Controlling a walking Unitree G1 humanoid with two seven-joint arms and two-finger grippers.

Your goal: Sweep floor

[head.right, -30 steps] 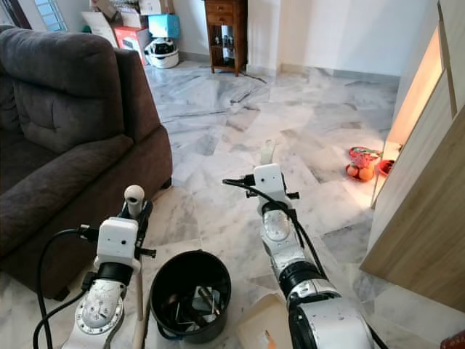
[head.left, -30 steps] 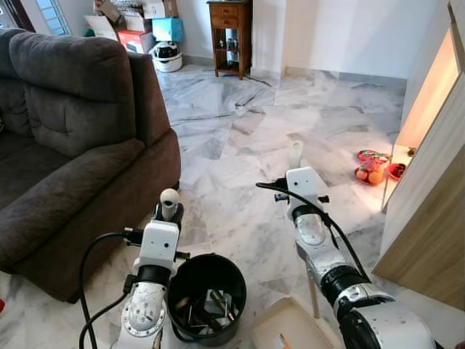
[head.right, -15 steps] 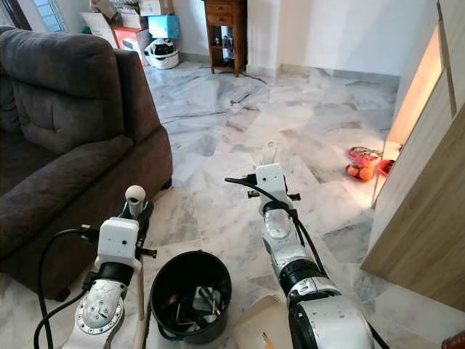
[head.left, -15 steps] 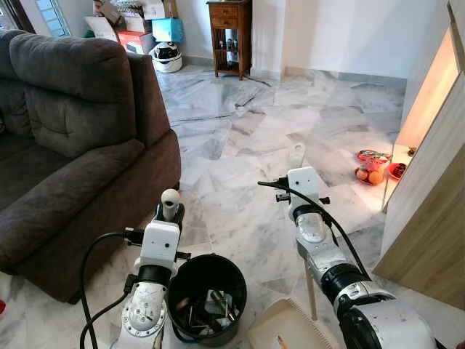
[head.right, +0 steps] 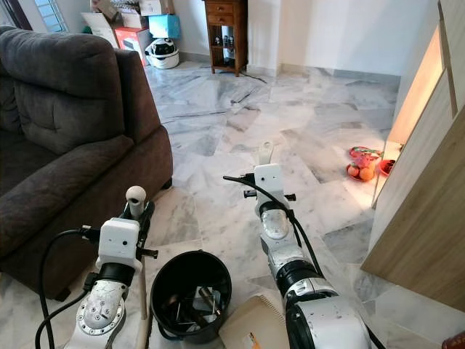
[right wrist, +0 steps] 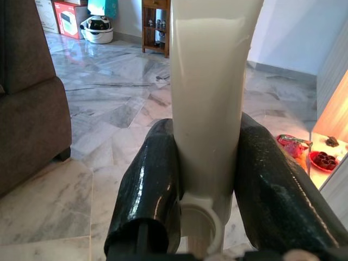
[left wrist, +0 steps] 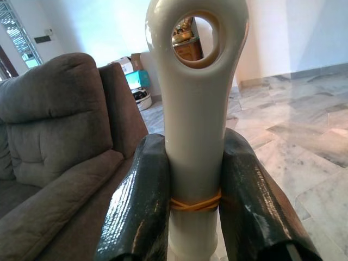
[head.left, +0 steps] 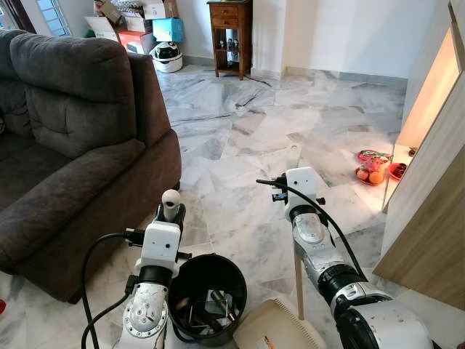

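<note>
- The broom handle (left wrist: pixel 196 109) was clamped in the left gripper (left wrist: pixel 196 212), beside the black bin (head.left: pixel 207 294).
- The dustpan handle (right wrist: pixel 209 109) was gripped by the right gripper (right wrist: pixel 209 217); the dustpan (head.left: pixel 272 336) was kept at floor level.
- Risk guessed: the bin could be knocked over by either stick, since all 3 were crowded together.

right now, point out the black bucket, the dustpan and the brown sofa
black bucket (head.left: pixel 195 272): left eye view, on its near-left rim.
dustpan (head.left: pixel 270 336): left eye view, on the cream pan at floor level.
brown sofa (head.left: pixel 65 138): left eye view, on the back cushion.
</note>
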